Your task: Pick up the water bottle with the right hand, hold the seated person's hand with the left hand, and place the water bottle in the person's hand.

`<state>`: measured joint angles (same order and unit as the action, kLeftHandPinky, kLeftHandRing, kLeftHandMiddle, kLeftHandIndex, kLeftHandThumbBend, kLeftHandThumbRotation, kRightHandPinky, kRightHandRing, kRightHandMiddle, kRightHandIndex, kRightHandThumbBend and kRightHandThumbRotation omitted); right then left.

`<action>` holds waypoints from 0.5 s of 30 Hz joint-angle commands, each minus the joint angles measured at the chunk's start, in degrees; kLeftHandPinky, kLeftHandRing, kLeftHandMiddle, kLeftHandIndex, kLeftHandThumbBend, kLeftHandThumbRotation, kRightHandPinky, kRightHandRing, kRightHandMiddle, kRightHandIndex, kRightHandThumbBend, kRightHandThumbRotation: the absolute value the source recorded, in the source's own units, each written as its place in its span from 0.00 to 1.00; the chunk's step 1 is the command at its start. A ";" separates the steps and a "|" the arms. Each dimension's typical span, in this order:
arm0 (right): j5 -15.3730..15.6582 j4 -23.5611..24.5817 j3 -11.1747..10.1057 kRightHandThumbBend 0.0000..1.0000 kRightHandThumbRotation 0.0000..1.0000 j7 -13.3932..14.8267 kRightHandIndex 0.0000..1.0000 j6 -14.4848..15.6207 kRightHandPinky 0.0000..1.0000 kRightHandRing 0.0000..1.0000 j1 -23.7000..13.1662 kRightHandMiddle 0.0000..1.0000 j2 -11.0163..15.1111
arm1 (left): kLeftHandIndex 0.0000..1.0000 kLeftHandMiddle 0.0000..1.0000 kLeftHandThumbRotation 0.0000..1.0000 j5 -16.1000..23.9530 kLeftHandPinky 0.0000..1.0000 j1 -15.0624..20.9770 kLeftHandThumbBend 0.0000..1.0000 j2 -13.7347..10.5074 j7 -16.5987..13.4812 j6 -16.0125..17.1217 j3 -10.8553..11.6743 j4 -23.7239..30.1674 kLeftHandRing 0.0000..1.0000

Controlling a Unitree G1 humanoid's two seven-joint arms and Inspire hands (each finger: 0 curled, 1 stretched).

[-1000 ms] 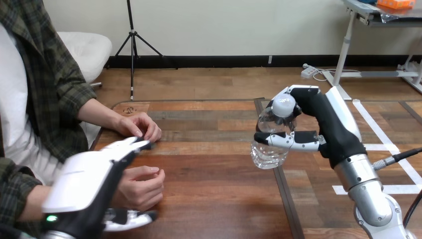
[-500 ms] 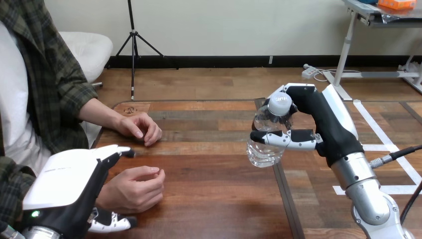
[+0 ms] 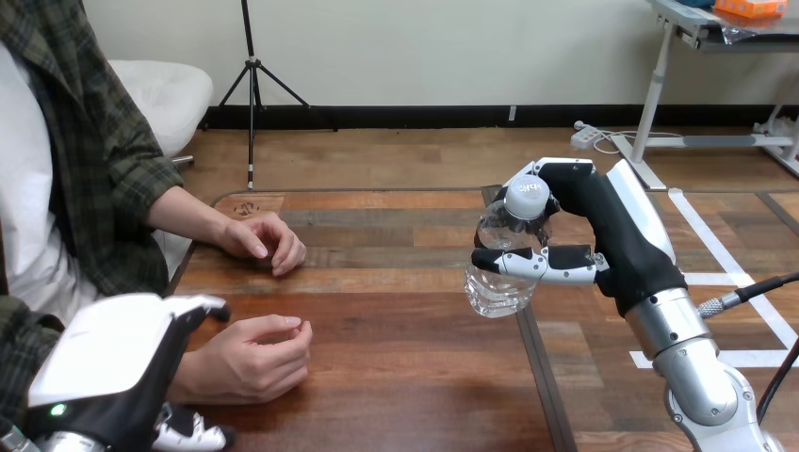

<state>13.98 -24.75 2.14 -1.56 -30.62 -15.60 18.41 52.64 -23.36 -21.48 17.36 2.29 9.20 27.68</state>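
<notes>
The right hand (image 3: 608,240), at centre right, is curled round the water bottle (image 3: 497,278), which hangs slightly tilted, cap uppermost, clear above the table (image 3: 405,367); the pick-up is judged complete. The left hand (image 3: 108,363), at lower left, lies over the wrist of the person's nearer hand (image 3: 250,358), which rests loosely curled on the tabletop. The left hand is open and does not grip that wrist, so the holding step is judged begun but incomplete. The person's farther hand (image 3: 264,240) rests knuckles up on the table at upper left, apart from both robot hands. Remaining: carry the bottle leftward to the nearer hand and release it there; that hand does not appear opened to receive it. Open room: a bare stretch of tabletop lies between the bottle and the nearer hand, with nothing standing in the path. The table's left edge runs close beside the person, and its far edge lies just behind the farther hand.
</notes>
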 commanded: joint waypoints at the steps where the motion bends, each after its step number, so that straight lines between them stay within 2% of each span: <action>1: -1.35 2.66 -1.06 0.67 0.00 0.06 0.43 0.07 0.41 0.45 -2.61 0.47 0.07 | 0.76 0.83 0.00 1.60 0.77 1.81 0.91 -1.63 1.08 -1.65 -1.23 1.59 0.83; 10: -1.27 2.75 -1.01 0.67 0.00 -0.20 0.43 0.15 0.40 0.44 -2.24 0.47 0.26 | 0.75 0.81 0.00 2.33 0.75 2.91 0.91 -2.58 1.24 -3.03 -2.31 -1.30 0.81; 15: -1.37 2.63 -1.05 0.68 0.00 -0.32 0.42 -0.13 0.39 0.43 -2.13 0.47 0.29 | 0.75 0.81 0.00 3.52 0.75 4.01 0.90 -3.69 2.70 -4.30 -3.65 -3.12 0.81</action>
<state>13.92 -24.75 2.14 -1.97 -30.01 -15.49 18.41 54.69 -23.19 -22.71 19.09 -1.09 7.41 26.30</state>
